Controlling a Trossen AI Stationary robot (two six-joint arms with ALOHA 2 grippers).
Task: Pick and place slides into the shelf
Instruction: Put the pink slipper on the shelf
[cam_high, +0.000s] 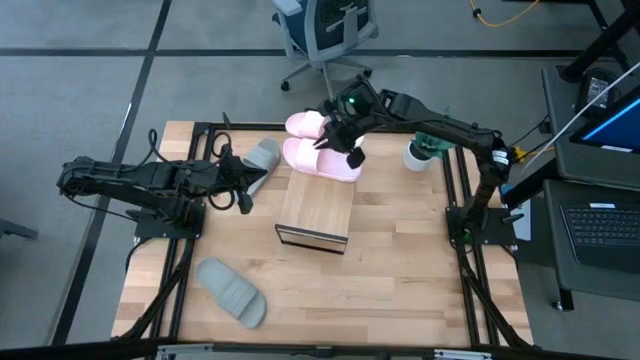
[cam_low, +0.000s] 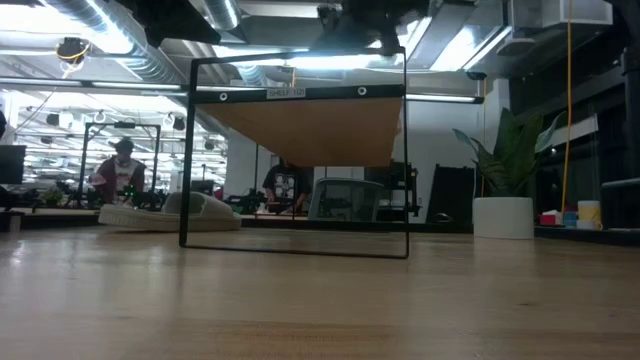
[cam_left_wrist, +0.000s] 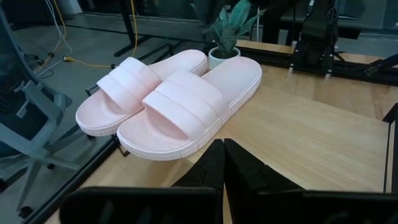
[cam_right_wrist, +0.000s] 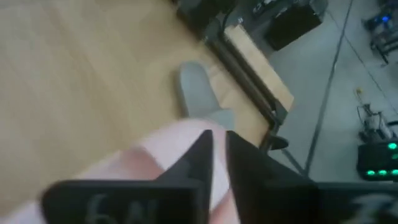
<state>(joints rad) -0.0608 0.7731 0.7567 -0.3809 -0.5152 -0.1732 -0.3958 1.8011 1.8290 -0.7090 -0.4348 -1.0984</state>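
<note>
Two pale pink slides (cam_high: 305, 125) (cam_high: 322, 162) lie side by side, soles down, across the far end of the shelf's wooden top (cam_high: 315, 210). The left wrist view shows them at close range (cam_left_wrist: 134, 87) (cam_left_wrist: 186, 106). My right gripper (cam_high: 350, 150) hovers over the nearer pink slide; its fingers (cam_right_wrist: 217, 146) stand close together with nothing between them. One grey-green slide (cam_high: 262, 158) rests on the table left of the shelf, and another (cam_high: 232, 292) lies near the front left. My left gripper (cam_high: 241, 188) waits shut beside the first grey-green slide.
A white pot with a plant (cam_high: 418, 153) stands on the table at the far right, close under my right arm. In the low view the shelf (cam_low: 300, 130) shows as a tall dark frame with its top overhead. Bare tabletop lies in front of the shelf.
</note>
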